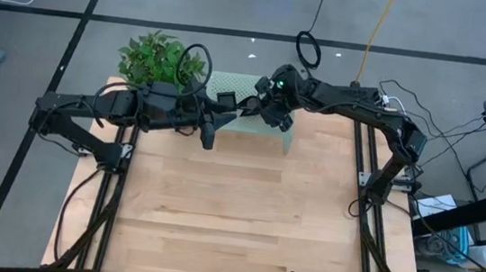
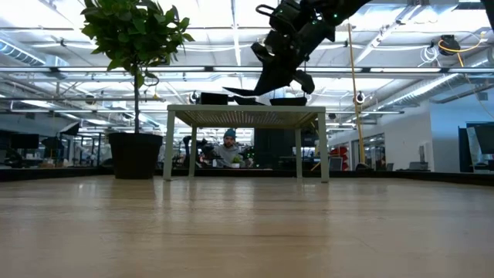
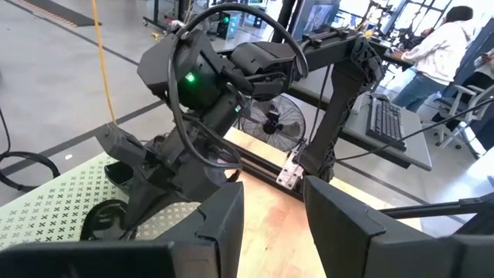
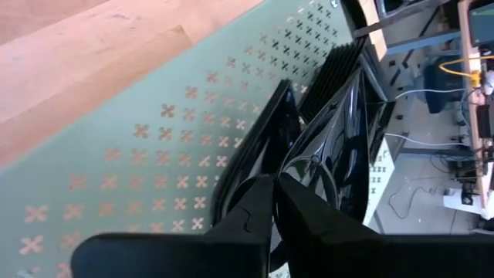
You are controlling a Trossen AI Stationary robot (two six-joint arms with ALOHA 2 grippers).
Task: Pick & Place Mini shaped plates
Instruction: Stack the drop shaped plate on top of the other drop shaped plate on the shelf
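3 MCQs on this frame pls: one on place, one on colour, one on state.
1. Where is the right gripper?
A. over the pale green perforated stand at the table's far edge
B. over the bare wood at the table's near edge
C. off the table

2. What colour is the mini plate at the right gripper's fingertips?
A. white
B. glossy black
C. red

3. How do the left gripper fingers stand?
A. clamped on a plate
B. apart, nothing between them
C. out of view

Answers: 1 A, the high view shows it above the stand beside the potted plant. 2 B, the right wrist view shows it shiny black. 3 B, the left wrist view shows an empty gap.
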